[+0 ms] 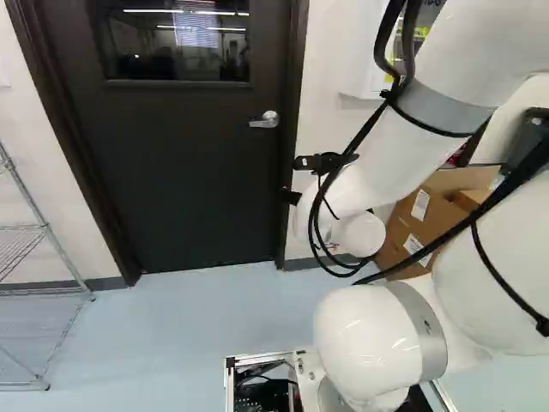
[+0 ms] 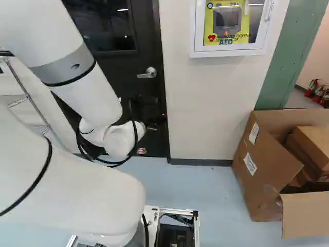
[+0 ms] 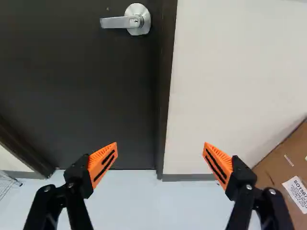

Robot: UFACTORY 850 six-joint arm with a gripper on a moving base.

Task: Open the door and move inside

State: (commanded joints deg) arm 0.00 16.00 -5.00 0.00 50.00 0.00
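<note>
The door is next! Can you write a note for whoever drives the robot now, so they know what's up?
Gripper: open, nothing between its fingers, not touching the handle.
Door: dark, with a window up high, and shut in its frame.
Handle: silver lever ahead of the gripper, near the door's edge beside the wall.
Nearby: a cardboard box at the right of the right base view, and a wire shelf at the left of the left base view.
Done: the arm faces the door.
Left: reach the handle, turn it, open the door, move inside.
</note>
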